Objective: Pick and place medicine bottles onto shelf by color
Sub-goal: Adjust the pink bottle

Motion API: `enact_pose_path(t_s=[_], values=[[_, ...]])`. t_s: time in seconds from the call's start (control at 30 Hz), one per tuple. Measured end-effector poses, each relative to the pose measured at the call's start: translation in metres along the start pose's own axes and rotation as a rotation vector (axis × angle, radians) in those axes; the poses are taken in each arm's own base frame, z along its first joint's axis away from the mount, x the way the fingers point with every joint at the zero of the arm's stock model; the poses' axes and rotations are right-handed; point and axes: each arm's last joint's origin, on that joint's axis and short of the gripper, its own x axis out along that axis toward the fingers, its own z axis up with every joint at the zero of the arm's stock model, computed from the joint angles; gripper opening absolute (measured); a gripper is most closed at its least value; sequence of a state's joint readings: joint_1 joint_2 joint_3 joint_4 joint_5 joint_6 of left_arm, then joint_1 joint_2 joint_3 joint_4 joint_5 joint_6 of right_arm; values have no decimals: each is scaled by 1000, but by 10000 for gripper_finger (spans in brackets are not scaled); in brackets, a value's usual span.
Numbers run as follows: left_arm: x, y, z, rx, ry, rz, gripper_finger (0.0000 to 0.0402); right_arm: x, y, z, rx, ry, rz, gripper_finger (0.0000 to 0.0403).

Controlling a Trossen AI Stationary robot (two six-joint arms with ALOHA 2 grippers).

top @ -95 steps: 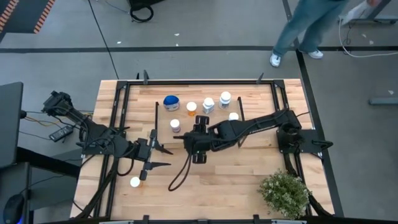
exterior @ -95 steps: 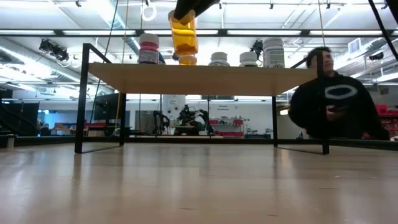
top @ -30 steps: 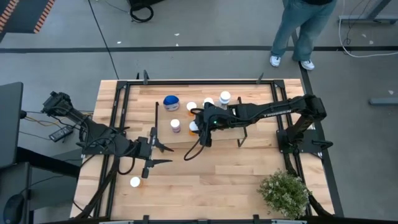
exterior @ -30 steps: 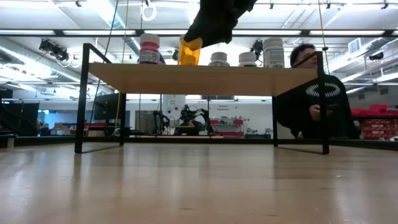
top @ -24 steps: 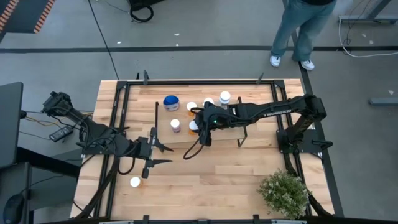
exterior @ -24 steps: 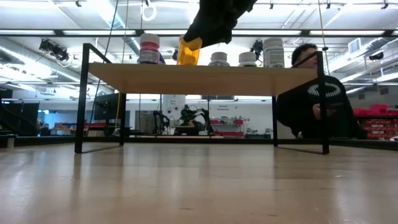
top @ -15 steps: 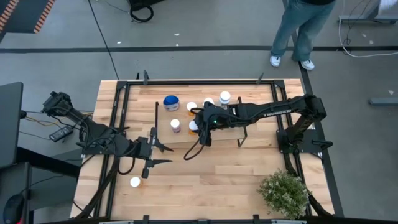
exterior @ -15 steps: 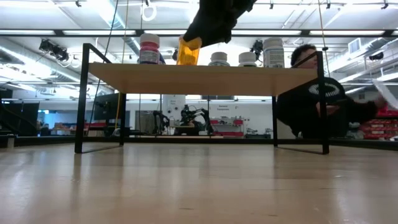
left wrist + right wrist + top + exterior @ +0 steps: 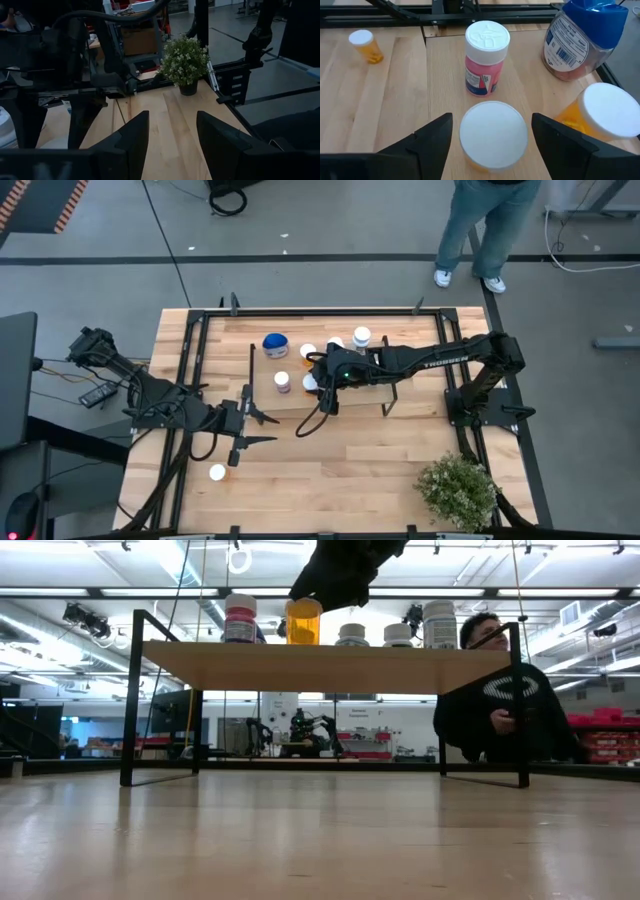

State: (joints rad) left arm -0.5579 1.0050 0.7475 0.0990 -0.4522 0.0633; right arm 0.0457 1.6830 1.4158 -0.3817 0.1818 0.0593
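Orange bottle point(image 9: 303, 622) upright on shelf point(image 9: 330, 666), white-capped

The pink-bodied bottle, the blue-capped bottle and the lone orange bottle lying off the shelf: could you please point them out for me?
Pink-bodied bottle point(image 9: 485, 75): right wrist view, on its label.
Blue-capped bottle point(image 9: 575, 42): right wrist view, on its barcode label.
Lone orange bottle point(image 9: 366, 46): right wrist view, between its white cap and its orange body.

Blue-lidded wide bottle point(image 9: 585, 37): lid top cut off by the picture's edge in the right wrist view.
Second white-capped orange bottle point(image 9: 600, 115): partly behind a dark finger.
Print on the pink-labelled white-capped bottle point(image 9: 485, 57): too small to read.
Dark-clothed person point(image 9: 505, 700): lower body hidden behind the light-wood shelf point(image 9: 320, 667).
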Motion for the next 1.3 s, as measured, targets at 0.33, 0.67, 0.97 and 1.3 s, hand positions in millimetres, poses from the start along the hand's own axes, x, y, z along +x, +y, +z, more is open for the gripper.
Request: enact_pose_path(t_s=[0.33,0.67,0.97,1.3], values=[[0,0,0,0,0,0,172,-6,2,10,-2,-40,9,280],[0,0,0,-1,-1,0,172,-21,8,33,-7,-137,30,280],[0,1,0,1,1,28,172,-34,27,33,-61,-111,37,280],[4,9,-2,-10,19,322,172,-85,27,32,11,97,-150,280]])
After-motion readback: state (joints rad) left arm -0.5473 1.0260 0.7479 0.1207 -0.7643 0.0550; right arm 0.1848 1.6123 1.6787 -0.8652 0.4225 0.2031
